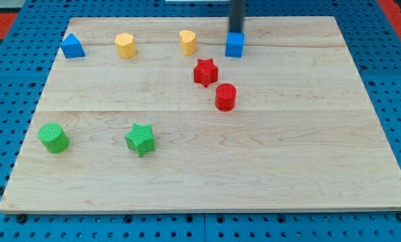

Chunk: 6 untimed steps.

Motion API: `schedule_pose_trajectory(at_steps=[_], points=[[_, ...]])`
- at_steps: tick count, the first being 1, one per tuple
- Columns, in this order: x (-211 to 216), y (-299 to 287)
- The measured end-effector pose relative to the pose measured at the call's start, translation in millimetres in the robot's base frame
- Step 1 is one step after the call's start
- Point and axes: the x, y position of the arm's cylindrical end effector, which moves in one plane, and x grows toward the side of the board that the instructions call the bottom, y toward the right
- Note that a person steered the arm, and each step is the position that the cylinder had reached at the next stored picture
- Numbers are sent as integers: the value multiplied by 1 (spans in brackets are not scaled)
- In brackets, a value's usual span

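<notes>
My tip (236, 31) comes down from the view's top and ends right behind the blue cube (234, 45), touching or nearly touching its far side. To the cube's left sits a yellow heart-shaped block (187, 42). Below and left of the cube lie a red star (205, 72) and a red cylinder (226, 97), close to each other.
A yellow hexagonal block (125, 45) and a blue triangular block (72, 46) stand along the top left of the wooden board (287, 154). A green cylinder (54, 137) and a green star (140, 140) sit at the lower left. Blue pegboard surrounds the board.
</notes>
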Motion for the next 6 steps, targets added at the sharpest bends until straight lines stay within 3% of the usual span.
schedule_pose_trajectory(at_steps=[1, 2, 3, 4, 6], points=[[42, 9], [-1, 9], [28, -51], [71, -35], [25, 29]])
